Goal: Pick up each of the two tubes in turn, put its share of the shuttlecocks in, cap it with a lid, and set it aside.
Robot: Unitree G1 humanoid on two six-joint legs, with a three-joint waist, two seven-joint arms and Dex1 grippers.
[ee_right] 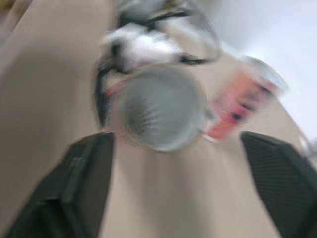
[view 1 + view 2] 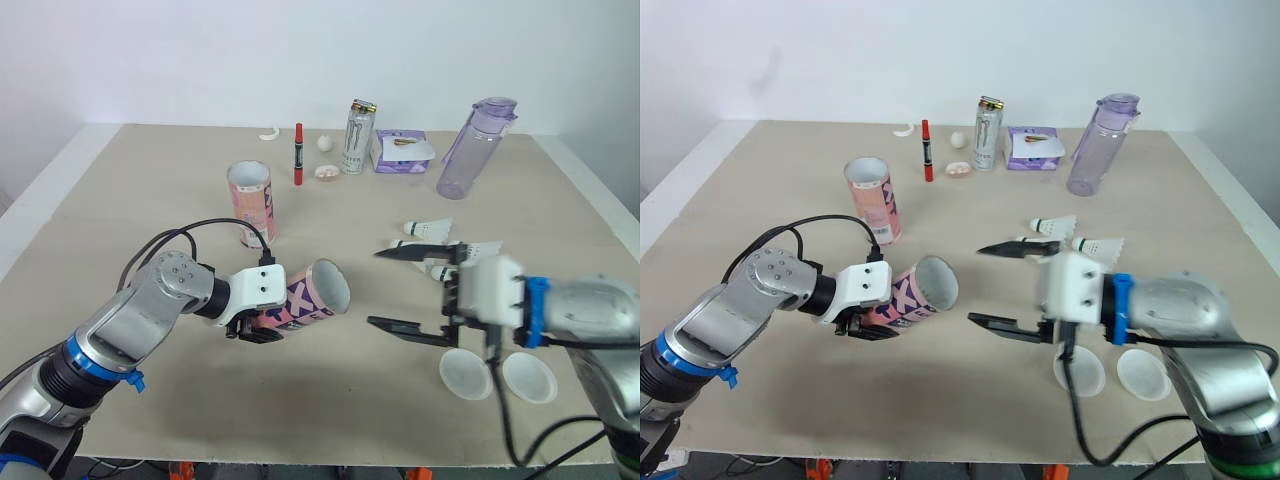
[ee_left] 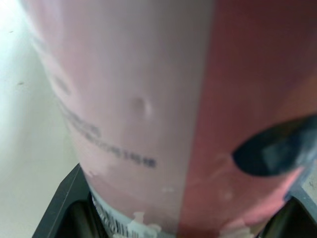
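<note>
- Two tubes: one pink cardboard tube with dark lettering point(image 2: 310, 295) is held off the beige tabletop point(image 2: 150, 180), tipped almost onto its side, its open mouth facing the robot's right; the second pink tube point(image 2: 250, 203) stands upright and uncapped on the table, farther back and slightly to the left
- Left gripper point(image 2: 262, 322): clenched around the closed end of the tipped tube; in the left wrist view the pink wall sits tight between the two black fingers point(image 3: 59, 208)
- Right gripper point(image 2: 374, 287): released, its two black fingers spread wide and grasping nothing; it hangs just to the right of the tipped tube's mouth, apart from it; the right wrist view looks between the fingers into that mouth
- White feathered shuttlecocks point(image 2: 428, 229): four can be counted on the table behind the right gripper; some are partly hidden by it
- Two round translucent white lids point(image 2: 466, 375): flat on the table side by side, near the front edge, below the right wrist
- Along the back: one silver drink can point(image 2: 357, 137); one clear purple water bottle point(image 2: 475, 148); one purple packet point(image 2: 403, 150); one red stick point(image 2: 298, 153); one small white ball point(image 2: 325, 143)
</note>
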